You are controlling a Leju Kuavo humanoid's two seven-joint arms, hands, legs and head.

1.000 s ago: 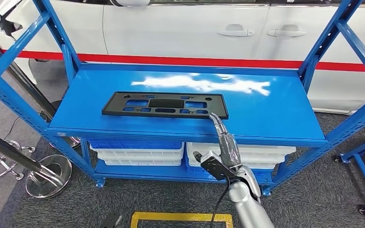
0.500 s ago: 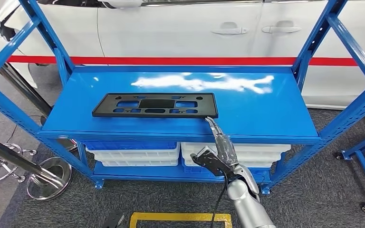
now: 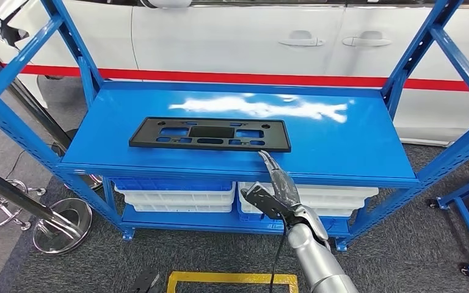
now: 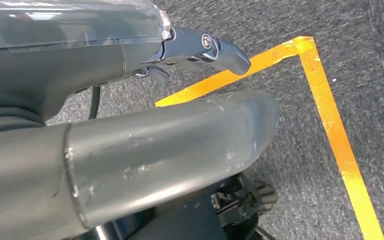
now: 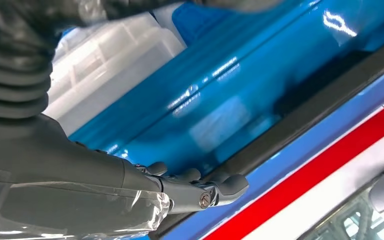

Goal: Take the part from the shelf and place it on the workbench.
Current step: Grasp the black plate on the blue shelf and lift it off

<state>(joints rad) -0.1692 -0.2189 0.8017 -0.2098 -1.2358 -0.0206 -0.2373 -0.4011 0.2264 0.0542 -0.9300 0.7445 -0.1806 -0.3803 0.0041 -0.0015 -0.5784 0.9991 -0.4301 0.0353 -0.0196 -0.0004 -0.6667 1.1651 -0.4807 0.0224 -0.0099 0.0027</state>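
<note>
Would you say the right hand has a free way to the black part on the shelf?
Probably yes: the right hand is raised at the shelf's front edge, fingers pointing at the black part, with nothing between them.

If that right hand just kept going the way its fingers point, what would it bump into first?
Most likely the flat black plastic frame part on the blue metal shelf: the right hand points up at its near edge, though depth is hard to judge.

White car (image 3: 238, 36) with red stripe (image 3: 220, 77) parked behind. Blue and white bins (image 3: 174, 195) stacked low. Chrome stanchion base (image 3: 61, 226) on grey carpet; yellow floor tape (image 3: 232, 279).
</note>
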